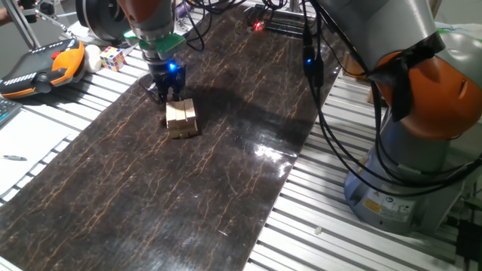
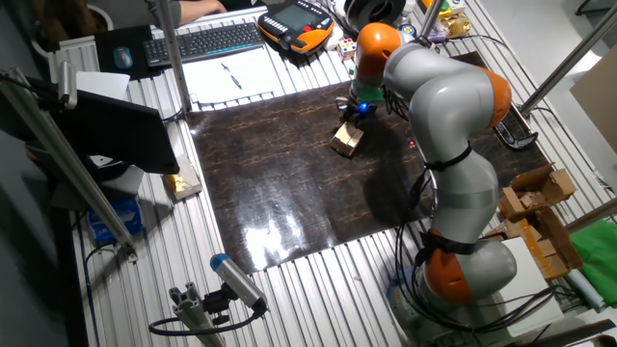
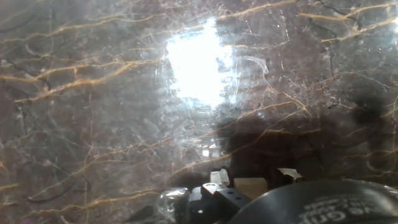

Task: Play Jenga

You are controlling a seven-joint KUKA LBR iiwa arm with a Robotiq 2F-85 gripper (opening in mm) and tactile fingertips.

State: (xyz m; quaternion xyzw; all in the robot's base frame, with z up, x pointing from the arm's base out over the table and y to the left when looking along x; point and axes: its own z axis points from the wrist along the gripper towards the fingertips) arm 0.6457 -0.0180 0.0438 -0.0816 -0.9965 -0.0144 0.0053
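Dark marbled desk (image 1: 226, 188), item: Jenga (image 1: 181, 118), centre-left, at 5 o'clock just beside my hand (image 1: 166, 92). Hand state: part open. Handling advice: push one block slowly, level, without disturbing neighbouring layers.

Landmark: dark marble-pattern mat (image 1: 188, 188) on slatted bench (image 1: 331, 226) | multicoloured puzzle cube (image 1: 113, 58) just off mat's far-left corner | orange-black pendant (image 1: 41, 68) left of cube | keyboard (image 2: 202, 41) beyond mat | paper with pen (image 2: 229, 75) at mat's edge
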